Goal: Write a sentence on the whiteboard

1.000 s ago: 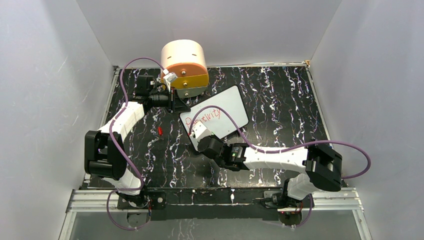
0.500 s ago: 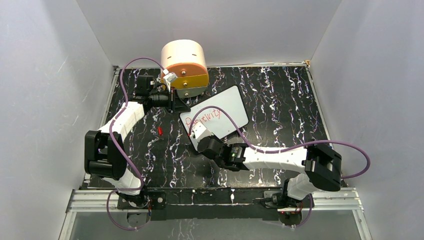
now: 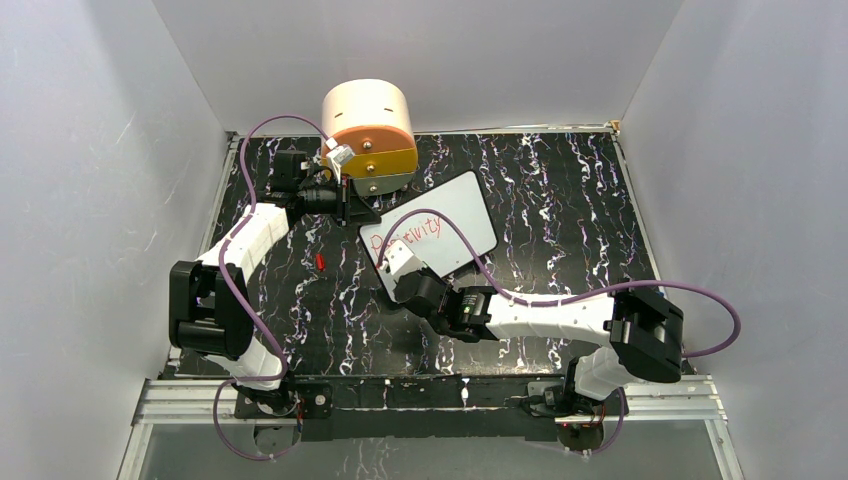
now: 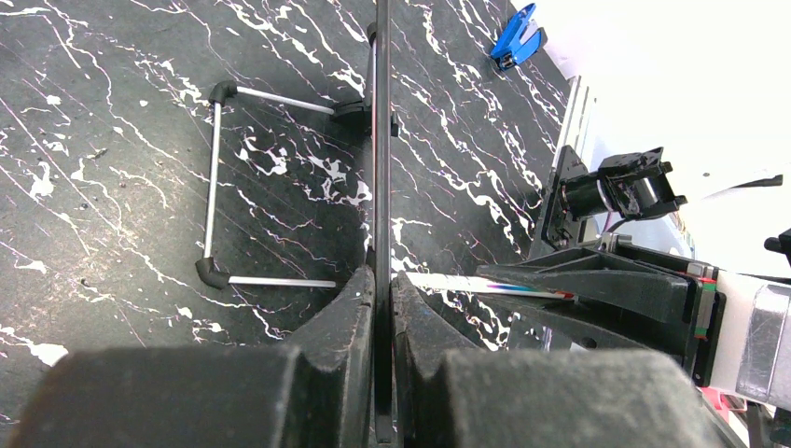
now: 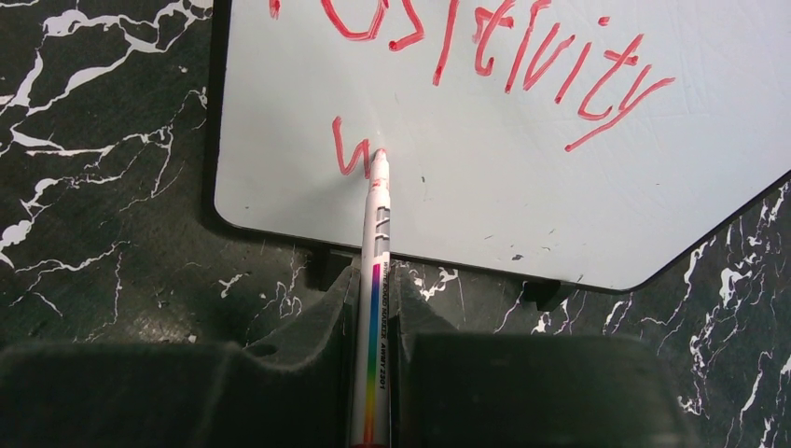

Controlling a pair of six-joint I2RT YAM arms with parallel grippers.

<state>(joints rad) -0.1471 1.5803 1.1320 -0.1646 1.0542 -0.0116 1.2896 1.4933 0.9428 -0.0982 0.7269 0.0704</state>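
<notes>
The whiteboard (image 3: pixel 455 205) stands tilted on a wire stand (image 4: pixel 215 182) on the black marbled table. Red lettering (image 5: pixel 504 56) reads "Positivity" on the upper line. Below it is the start of a "w" (image 5: pixel 347 154). My left gripper (image 3: pixel 347 207) is shut on the board's thin black edge (image 4: pixel 381 140), seen edge-on in the left wrist view. My right gripper (image 5: pixel 375 280) is shut on a white marker (image 5: pixel 375 317) with a rainbow stripe. Its red tip touches the board (image 5: pixel 522 187) at the end of the "w" stroke. The right gripper also shows in the top view (image 3: pixel 402 264).
A round peach and orange drawer unit (image 3: pixel 368 135) stands behind the board's left corner. A small red cap (image 3: pixel 320 261) lies on the table left of the board. A blue clip (image 4: pixel 515 37) lies farther off. Grey walls close in three sides.
My right gripper has shifted slightly along the board's lower left part with the marker. The left arm has not moved.
</notes>
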